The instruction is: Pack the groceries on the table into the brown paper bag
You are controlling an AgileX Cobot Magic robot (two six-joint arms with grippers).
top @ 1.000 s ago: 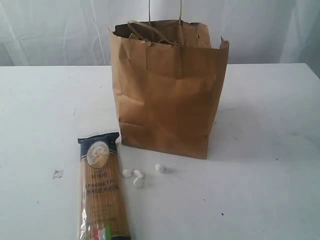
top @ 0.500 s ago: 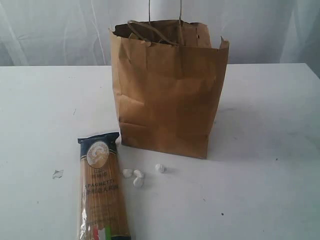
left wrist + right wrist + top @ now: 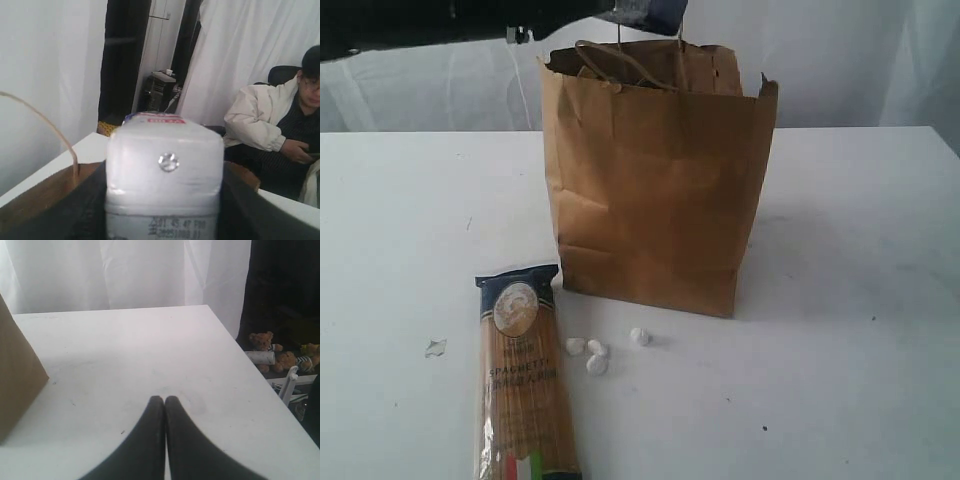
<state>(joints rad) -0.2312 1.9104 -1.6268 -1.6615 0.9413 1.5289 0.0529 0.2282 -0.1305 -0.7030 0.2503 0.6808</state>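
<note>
The tall brown paper bag [image 3: 655, 190] stands upright at the middle back of the white table [image 3: 860, 300]. My left arm reaches in from the upper left, and my left gripper [image 3: 638, 12] holds the small blue-white carton [image 3: 658, 14] just above the bag's open mouth. In the left wrist view the carton [image 3: 164, 165] fills the space between the dark jaws of my left gripper [image 3: 164, 212], with the bag's rim [image 3: 45, 192] below. The long spaghetti packet [image 3: 523, 385] lies flat at the front left. My right gripper [image 3: 164, 401] is shut and empty over bare table [image 3: 125, 350], beside the bag's wall [image 3: 15, 375]. No other groceries are in view.
Three small white lumps [image 3: 595, 352] and another [image 3: 640, 336] lie in front of the bag. A clear scrap [image 3: 436, 347] sits left of the packet. The table's right edge [image 3: 235, 340] drops off toward teddy bears [image 3: 262, 342]. A seated person [image 3: 280, 130] is beyond the table.
My left arm has come into the exterior view at the top, bringing the carton over the bag's mouth. The bag and the spaghetti packet have not moved.
</note>
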